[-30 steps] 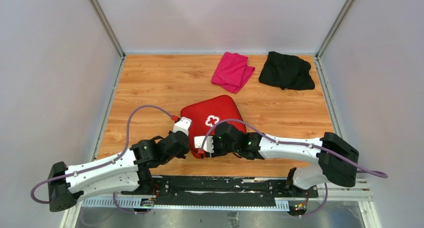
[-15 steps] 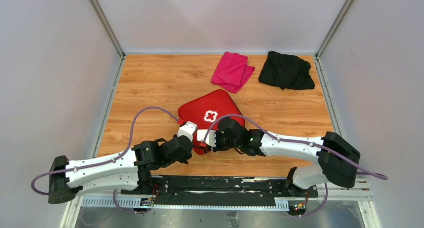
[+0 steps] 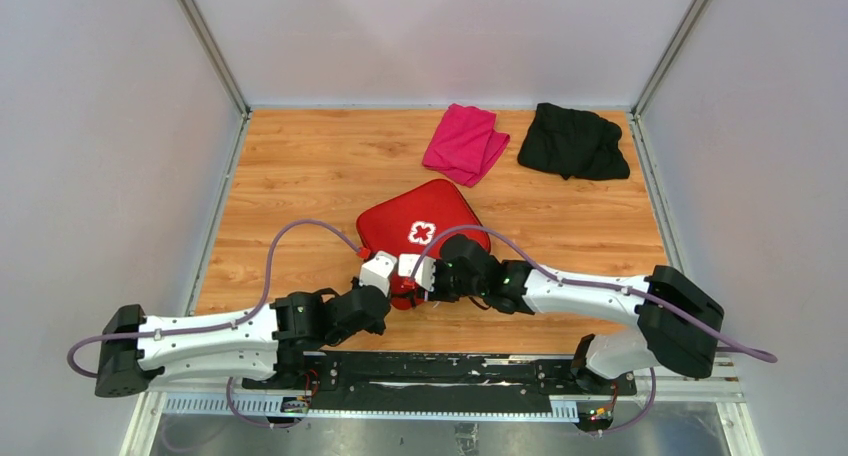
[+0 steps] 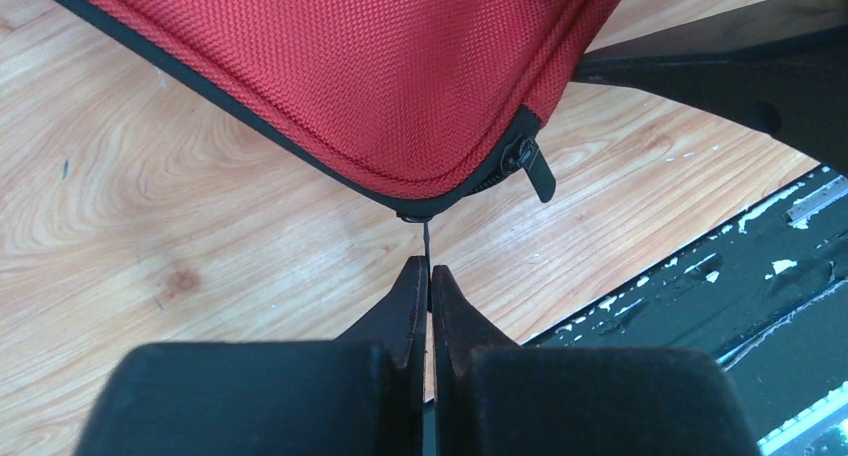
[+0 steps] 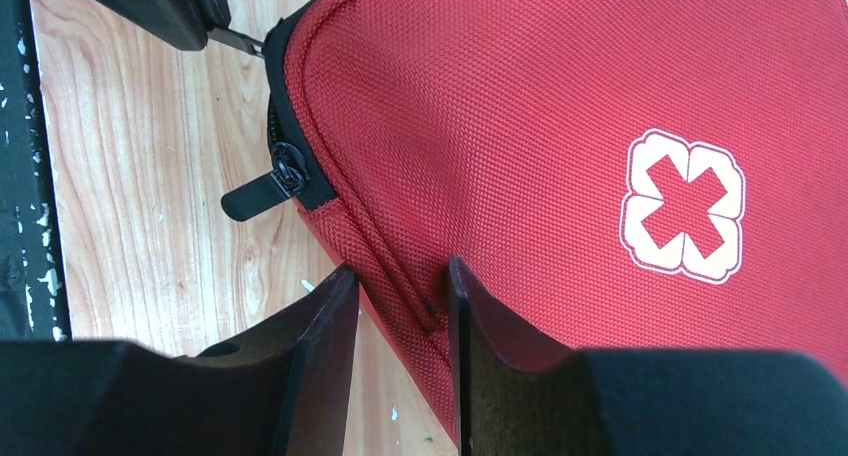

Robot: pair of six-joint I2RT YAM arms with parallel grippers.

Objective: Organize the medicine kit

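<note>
**Zipping the kit shut towards its near corner**

Lying flat on the wooden table point(image 3: 300, 176), near its front edge and between the two arms, the red medicine kit point(image 3: 420, 231) is closed, its white cross point(image 5: 684, 205) facing up. The left pincer point(image 4: 428, 276) is pinched tight on a thin metal zip pull point(image 4: 427, 238) at the kit's rounded near corner. The right pincer point(image 5: 400, 286) stands narrowly parted, straddling the side wall just beside that corner, one finger over the lid and the other at the table side; it appears to clamp the edge and steady the case.

The step in hand looks like closing the zip. To do it well, the pull should be drawn along the line of the teeth and follow the curve of the corner, not tugged outward, while the right arm holds the case from sliding or lifting. A second pull point(image 5: 262, 191), a flat black tab, hangs free close by and should not be snagged.

The shell is coarse woven nylon, soft and padded, with a raised seam and black piping; it will buckle under a hard squeeze. A pink cloth point(image 3: 465, 143) and a black cloth point(image 3: 573, 141) lie side by side at the far edge.
</note>
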